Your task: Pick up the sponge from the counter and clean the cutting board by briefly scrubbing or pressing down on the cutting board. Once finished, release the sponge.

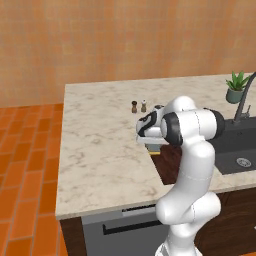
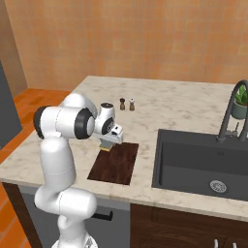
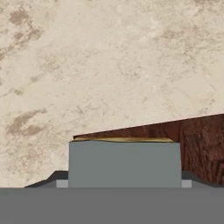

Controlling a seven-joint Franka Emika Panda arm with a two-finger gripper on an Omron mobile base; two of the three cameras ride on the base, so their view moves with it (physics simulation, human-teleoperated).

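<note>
Surface (image 2: 184, 104) of veined marble spans dark cabinets, with a black sink (image 2: 203, 160) sunk in toward its right end and a dark tap (image 2: 231, 114) behind the basin. Board (image 2: 115, 162), dark wood grain, lies flat near the front edge, just left of the sink. The arm (image 2: 60, 145) bends over the board's far left corner, hand pointing down. A plant (image 1: 237, 87) stands at the far right corner. Two shakers (image 2: 127, 103) stand side by side near the middle of the surface, apart from the board. The sponge (image 2: 106, 144), grey-blue over yellow, is gripped between the fingers (image 2: 107, 142) at that board corner; whether it touches the wood cannot be told.
</note>
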